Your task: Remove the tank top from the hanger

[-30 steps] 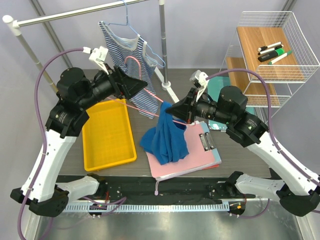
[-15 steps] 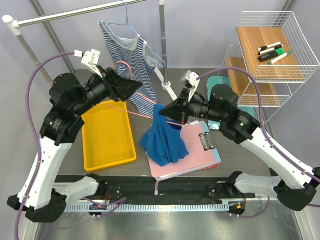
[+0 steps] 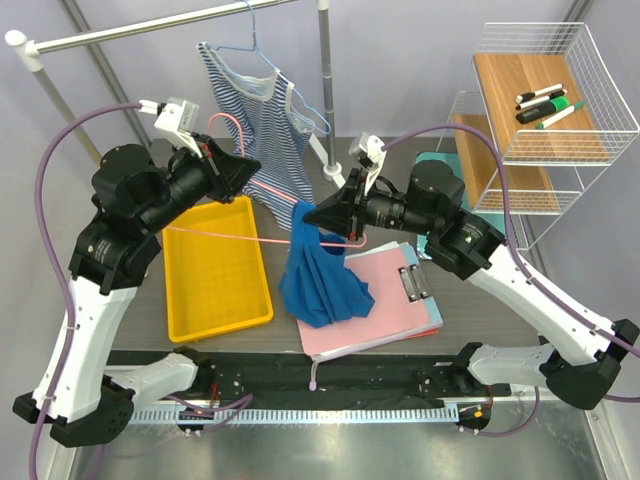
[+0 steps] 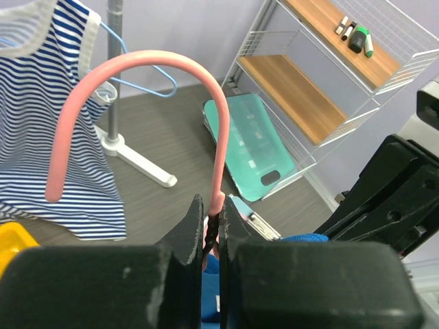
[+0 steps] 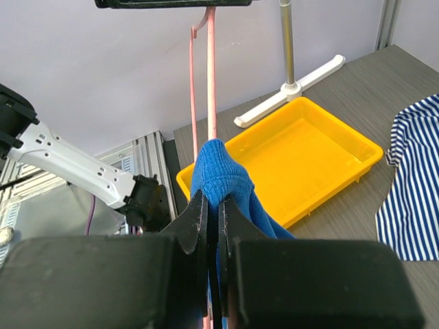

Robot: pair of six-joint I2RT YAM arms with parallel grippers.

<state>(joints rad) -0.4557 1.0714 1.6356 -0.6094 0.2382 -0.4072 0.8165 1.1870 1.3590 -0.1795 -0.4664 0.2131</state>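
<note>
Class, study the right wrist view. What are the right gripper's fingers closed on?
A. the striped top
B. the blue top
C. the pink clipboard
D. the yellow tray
B: the right gripper pinches a fold of the blue top, which drapes over the pink hanger that the left gripper clamps.
</note>
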